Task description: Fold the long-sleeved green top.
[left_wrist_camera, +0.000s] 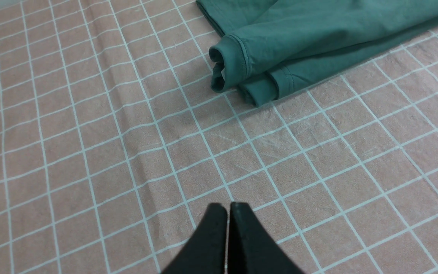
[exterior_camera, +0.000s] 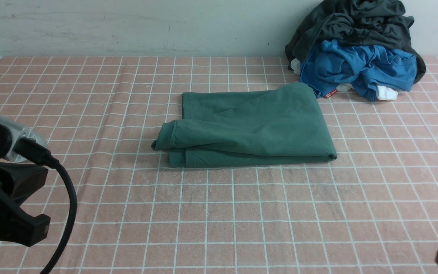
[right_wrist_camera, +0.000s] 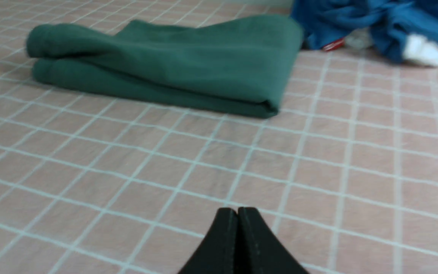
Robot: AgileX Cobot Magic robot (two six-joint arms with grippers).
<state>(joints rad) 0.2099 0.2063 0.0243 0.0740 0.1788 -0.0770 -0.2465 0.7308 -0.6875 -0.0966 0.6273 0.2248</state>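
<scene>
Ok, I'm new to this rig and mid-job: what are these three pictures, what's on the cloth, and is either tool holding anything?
It is a robot with two arms, each ending in a pinching tool. The wide picture looks forward from between the arms; the other two come from cameras on the left and right wrists. On the pink checked tablecloth lies the green long-sleeved top, already folded into a flat stack, with one cuff sticking out at its left end. At the far right, against the wall, sits a pile of other clothes, dark and blue. The left tool and the right tool are both shut, hold nothing and are clear of the top.
</scene>
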